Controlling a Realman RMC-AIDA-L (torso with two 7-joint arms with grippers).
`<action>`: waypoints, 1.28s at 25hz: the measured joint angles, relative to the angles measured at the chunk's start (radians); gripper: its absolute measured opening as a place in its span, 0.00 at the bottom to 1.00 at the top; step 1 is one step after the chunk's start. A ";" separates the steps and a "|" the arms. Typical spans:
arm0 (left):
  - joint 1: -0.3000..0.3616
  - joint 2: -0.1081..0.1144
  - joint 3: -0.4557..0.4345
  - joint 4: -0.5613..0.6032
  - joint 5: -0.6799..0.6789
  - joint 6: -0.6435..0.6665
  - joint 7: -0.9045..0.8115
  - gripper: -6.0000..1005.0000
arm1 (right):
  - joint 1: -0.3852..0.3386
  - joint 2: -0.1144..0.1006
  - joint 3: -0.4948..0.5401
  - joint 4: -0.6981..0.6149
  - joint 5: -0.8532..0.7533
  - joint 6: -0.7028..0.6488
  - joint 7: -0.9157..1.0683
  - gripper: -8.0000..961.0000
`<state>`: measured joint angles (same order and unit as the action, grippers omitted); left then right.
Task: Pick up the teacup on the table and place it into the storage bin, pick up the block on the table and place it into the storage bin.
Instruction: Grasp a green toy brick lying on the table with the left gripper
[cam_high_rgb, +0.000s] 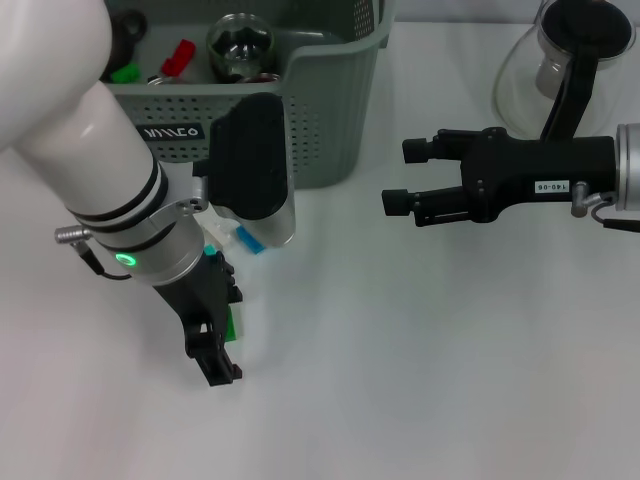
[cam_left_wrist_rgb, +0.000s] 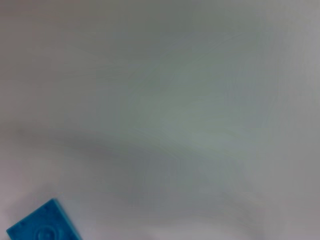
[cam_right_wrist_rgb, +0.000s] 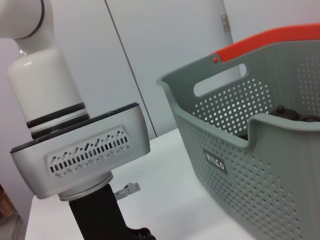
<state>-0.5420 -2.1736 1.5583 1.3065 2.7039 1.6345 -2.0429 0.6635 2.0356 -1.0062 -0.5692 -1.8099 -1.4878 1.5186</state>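
Note:
The grey-green storage bin (cam_high_rgb: 330, 110) stands at the back of the white table and also shows in the right wrist view (cam_right_wrist_rgb: 235, 170). A clear glass teacup (cam_high_rgb: 240, 45) seems to lie inside it. My left gripper (cam_high_rgb: 213, 350) points down at the table in front of the bin. A small green block (cam_high_rgb: 232, 322) sits right against its black fingers, and it is not held. A blue block (cam_high_rgb: 248, 240) lies just behind the gripper, and a blue studded block (cam_left_wrist_rgb: 42, 227) shows in the left wrist view. My right gripper (cam_high_rgb: 408, 177) hovers open and empty to the right of the bin.
A glass carafe (cam_high_rgb: 560, 60) with a black handle stands at the back right. Red (cam_high_rgb: 178, 57) and green (cam_high_rgb: 125, 73) pieces lie in the bin. The bin has an orange-red handle (cam_right_wrist_rgb: 270, 42). Bare white tabletop (cam_high_rgb: 420, 360) spreads across the front and right.

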 joint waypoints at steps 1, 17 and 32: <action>0.000 0.000 0.001 0.000 0.000 0.000 0.000 0.94 | 0.000 0.000 0.000 0.000 0.000 0.000 0.000 0.98; 0.001 0.001 0.033 -0.018 0.015 -0.039 0.003 0.90 | -0.001 -0.002 0.009 0.000 -0.002 0.000 -0.012 0.98; 0.002 0.003 0.034 -0.021 0.036 -0.073 -0.005 0.78 | -0.010 0.000 0.009 0.000 0.000 0.000 -0.012 0.98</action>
<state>-0.5402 -2.1705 1.5921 1.2852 2.7400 1.5613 -2.0476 0.6538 2.0356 -0.9970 -0.5691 -1.8100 -1.4879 1.5063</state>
